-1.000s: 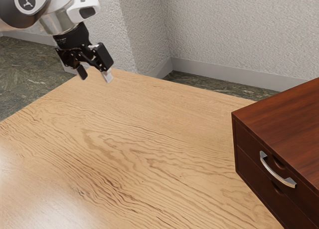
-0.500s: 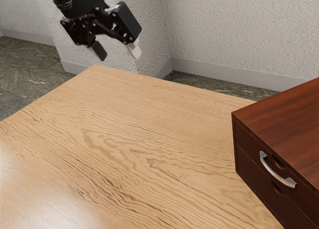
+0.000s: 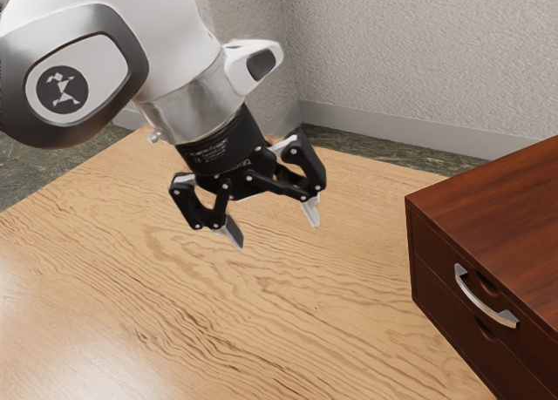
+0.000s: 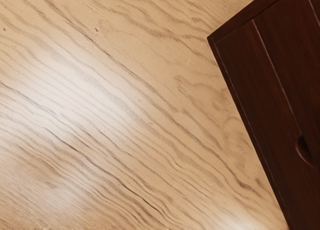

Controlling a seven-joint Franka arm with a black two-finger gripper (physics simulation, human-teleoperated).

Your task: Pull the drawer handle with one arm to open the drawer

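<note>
Arm (image 3: 131, 60): in big from the exterior view's upper left, white shell and steel wrist, leaning down over the counter (image 3: 131, 313).
End effector (image 3: 272, 226): hanging above the middle of the counter, clear of the wood. The fingers (image 3: 311, 213) are spread wide, tips pointing down, nothing between them.
Cabinet (image 3: 506, 208): dark red-brown wood, sitting by the counter's edge on the exterior view's right, well apart from the end effector.
Drawer (image 3: 445, 261): the upper front of the cabinet, flush with the face — shut.
Handle (image 3: 482, 300): a curved silver bar on the drawer front, nobody on it yet.
Wrist view: pale grained counter (image 4: 100, 115) under the hand, the cabinet (image 4: 270, 89) cutting in at one corner, and a dark curved recess (image 4: 305, 150) on its front. I cannot tell the handle itself there.
Backdrop: rough white wall (image 3: 410, 43) and mottled grey floor (image 3: 52, 112) beyond the counter's far edge.
</note>
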